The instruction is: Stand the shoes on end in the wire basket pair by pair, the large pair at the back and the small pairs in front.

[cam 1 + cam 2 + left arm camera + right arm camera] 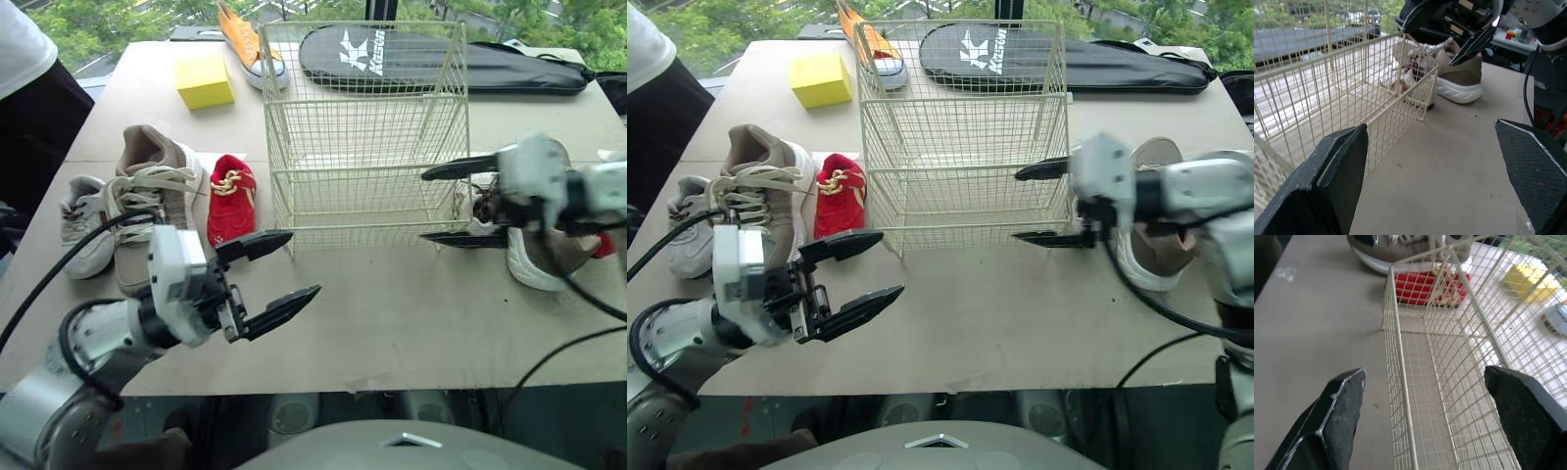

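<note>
Nothing is done yet. The one wire basket [362,206] stands empty mid-bench [392,313], and every shoe lies outside it. I count more than five shoes, among them:

- large beige shoe [147,191] toward the left edge
- second large beige shoe [1462,78] toward the right edge
- red shoe [232,199] and grey shoe [83,220] beside the left one
- orange shoe [250,39] at the far edge

The left tool [302,262] and right tool [426,206] are both open and hold nothing.
</note>
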### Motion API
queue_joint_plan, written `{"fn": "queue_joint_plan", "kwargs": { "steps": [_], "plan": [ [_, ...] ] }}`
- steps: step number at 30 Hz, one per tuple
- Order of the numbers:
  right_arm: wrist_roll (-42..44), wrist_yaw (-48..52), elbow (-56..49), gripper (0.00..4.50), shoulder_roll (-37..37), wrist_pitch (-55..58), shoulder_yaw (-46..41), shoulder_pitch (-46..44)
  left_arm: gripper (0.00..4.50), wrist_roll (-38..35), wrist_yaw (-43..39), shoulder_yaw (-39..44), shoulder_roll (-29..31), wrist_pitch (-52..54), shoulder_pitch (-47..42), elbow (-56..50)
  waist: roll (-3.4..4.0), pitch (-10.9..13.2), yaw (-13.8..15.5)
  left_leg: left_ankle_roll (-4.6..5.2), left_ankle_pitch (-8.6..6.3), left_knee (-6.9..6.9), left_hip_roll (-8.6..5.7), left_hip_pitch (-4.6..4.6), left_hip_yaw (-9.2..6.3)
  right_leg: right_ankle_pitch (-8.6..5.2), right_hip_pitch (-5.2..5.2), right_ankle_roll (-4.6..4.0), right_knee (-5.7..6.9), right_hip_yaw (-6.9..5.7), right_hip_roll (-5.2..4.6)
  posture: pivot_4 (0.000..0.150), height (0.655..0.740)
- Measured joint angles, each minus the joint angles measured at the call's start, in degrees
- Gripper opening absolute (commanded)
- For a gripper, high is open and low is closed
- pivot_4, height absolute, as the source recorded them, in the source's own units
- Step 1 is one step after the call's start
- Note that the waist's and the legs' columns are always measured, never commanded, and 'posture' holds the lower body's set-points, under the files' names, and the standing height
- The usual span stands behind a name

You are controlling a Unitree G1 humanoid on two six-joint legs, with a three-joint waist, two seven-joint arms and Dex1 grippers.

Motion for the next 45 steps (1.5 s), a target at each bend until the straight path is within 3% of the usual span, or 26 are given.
{"fn": "queue_joint_plan", "kwargs": {
  "steps": [6, 7, 9, 12, 15, 20, 33, 36, 42, 45],
  "plan": [
    [16.12, -17.73, -11.51, 3.57, -0.17, 18.85, -26.76, 13.85, 4.5, -0.43, -1.07, -9.08, 0.06, 3.81, -15.04, 5.93, 0.02, 0.01, 0.32, 0.0, 0.0, 0.0, 0.0, 0.0, -0.12, 0.02, 0.06, 0.03, 0.04, -0.09, 0.03, 0.15, 0.74],
    [17.16, -21.21, -12.73, 3.84, -0.16, 22.1, -28.99, 14.84, 4.5, -0.54, -1.06, -10.15, -0.03, 4.5, -17.43, 6.8, 0.0, 0.0, 0.19, 0.0, 0.0, 0.02, -0.02, 0.0, -0.11, 0.03, 0.08, 0.04, 0.03, -0.07, 0.03, 0.15, 0.74],
    [16.01, -28.85, -15.12, 4.42, 0.22, 27.56, -33.85, 19.7, 4.5, -0.71, -1.4, -13.6, -0.91, 6.09, -22.15, 8.57, -0.08, -0.05, -0.11, 0.0, 0.0, 0.03, -0.06, 0.03, -0.08, 0.03, 0.11, 0.06, 0.02, 0.02, 0.03, 0.15, 0.74],
    [11.09, -37.67, -20.09, 4.42, 5.54, 31.25, -38.59, 30.7, 4.5, -0.74, -2.89, -17.38, -2.49, 7.81, -26.38, 11.55, -0.12, -0.08, 0.03, 0.0, 0.0, 0.0, -0.06, -0.02, -0.19, 0.0, 0.08, 0.11, 0.01, -0.04, 0.06, 0.15, 0.74],
    [8.18, -45.28, -26.02, 4.42, 12.35, 32.56, -39.2, 36.25, 4.5, -0.33, -4.9, -19.0, -3.49, 8.25, -29.78, 14.65, -0.03, -0.1, -0.45, 0.0, 0.0, -0.04, -0.07, 0.02, -0.32, 0.0, 0.06, 0.13, 0.04, 0.05, 0.18, 0.15, 0.74],
    [2.94, -58.41, -30.37, 4.42, 23.22, 32.83, -34.15, 36.85, 4.5, 1.5, -8.95, -21.12, -5.84, 7.42, -32.4, 18.18, -0.01, -0.11, -1.44, 0.0, 0.01, 0.0, -0.09, 0.02, -0.44, 0.0, 0.07, 0.11, 0.07, 0.01, 0.2, 0.15, 0.74],
    [-0.72, -65.74, -26.45, 4.42, 29.56, 34.48, -25.39, 34.68, 4.5, 1.99, -11.3, -18.85, -5.88, 7.47, -32.63, 19.44, 0.0, -0.11, -1.35, 0.0, 0.0, -0.01, -0.09, -0.04, -0.56, -0.02, 0.07, 0.09, 0.04, -0.1, 0.19, 0.15, 0.74],
    [-3.45, -67.77, -23.76, 3.62, 30.42, 33.37, -22.71, 33.37, 4.5, 2.01, -10.77, -18.61, -5.88, 7.61, -32.27, 19.37, 0.0, -0.11, -1.4, 0.0, 0.0, -0.01, -0.09, -0.03, -0.53, -0.01, 0.07, 0.09, 0.04, -0.07, 0.18, 0.15, 0.74],
    [-8.77, -67.86, -19.22, 1.15, 29.16, 26.34, -17.42, 33.1, 4.5, 2.06, -9.55, -18.02, -5.57, 7.81, -32.12, 18.73, -0.06, -0.14, -1.42, 0.0, 0.0, 0.0, -0.11, -0.02, -0.52, -0.01, 0.08, 0.09, 0.04, -0.05, 0.17, 0.15, 0.74],
    [-10.84, -67.43, -18.42, 0.43, 28.58, 22.76, -16.61, 34.16, 4.5, 2.15, -9.0, -17.75, -5.65, 7.79, -32.13, 18.68, -0.09, -0.16, -1.32, 0.0, 0.0, 0.0, -0.13, -0.02, -0.52, -0.01, 0.1, 0.09, 0.03, -0.04, 0.17, 0.15, 0.74]
  ]
}}
